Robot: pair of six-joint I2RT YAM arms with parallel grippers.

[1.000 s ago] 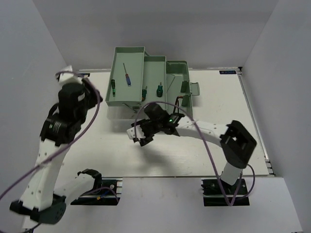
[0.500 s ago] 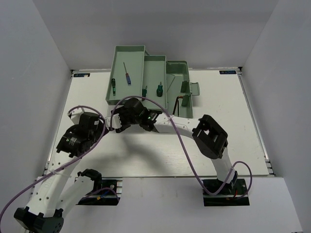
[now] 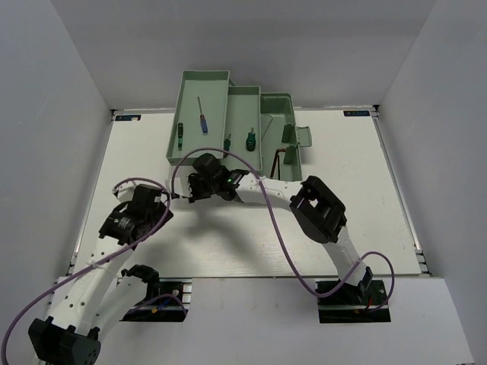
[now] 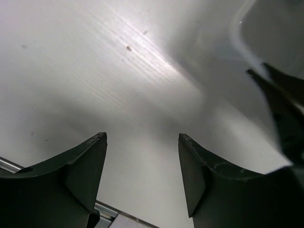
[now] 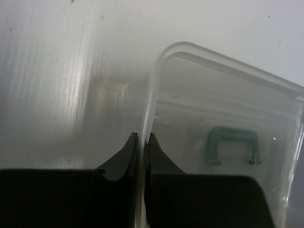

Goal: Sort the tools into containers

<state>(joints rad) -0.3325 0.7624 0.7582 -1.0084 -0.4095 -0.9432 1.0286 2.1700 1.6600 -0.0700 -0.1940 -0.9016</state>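
Pinching the rim of the clear lid (image 5: 216, 97), right gripper (image 5: 141, 136) sits clamped (left gripper (image 4: 142, 137) spread wide).

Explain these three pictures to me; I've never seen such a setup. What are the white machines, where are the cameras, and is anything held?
The white machines are two robot arms, the left arm and the right arm, bolted at the near edge of the white table. The wide picture looks down from above and behind them; the close-ups come from cameras on their wrists. On the table stands a pale green toolbox, opened into trays. A blue-handled screwdriver and a green-handled screwdriver lie in the leftmost tray; more tools lie in the others. The right gripper is shut on the edge of the clear lid. The left gripper is open and empty above the table.
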